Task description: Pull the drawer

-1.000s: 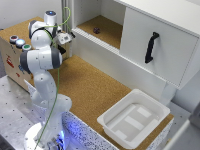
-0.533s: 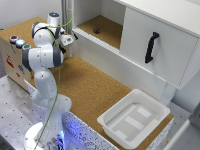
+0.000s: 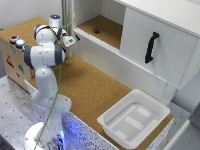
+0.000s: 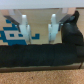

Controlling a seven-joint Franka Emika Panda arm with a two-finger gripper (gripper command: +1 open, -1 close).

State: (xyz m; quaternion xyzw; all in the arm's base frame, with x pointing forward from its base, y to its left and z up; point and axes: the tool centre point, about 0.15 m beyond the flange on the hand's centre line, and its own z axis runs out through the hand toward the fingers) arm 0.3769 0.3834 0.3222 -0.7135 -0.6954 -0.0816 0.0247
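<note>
The sliding door is the white front [image 3: 160, 45] with a black vertical handle [image 3: 151, 47], on the cabinet at the exterior view's right. My gripper [image 3: 71, 40] is far from that handle, at the exterior view's left, beside the cabinet's open compartment [image 3: 107, 30]. In the wrist view the gripper [image 4: 38, 24] has its two pale fingers [image 4: 23, 22] apart with nothing between them. A dark blurred band [image 4: 40, 54] crosses that view below the fingers, and I cannot tell what it is.
A small dark object [image 3: 96, 30] lies in the open compartment. A white tray [image 3: 150, 110] sits on the cork tabletop [image 3: 90, 85] at the front right. A wooden box with buttons [image 3: 15, 42] stands behind the arm at the left.
The gripper has shifted slightly toward the exterior view's right and a little down, nearer the cabinet's open compartment. The sliding door has not moved.
</note>
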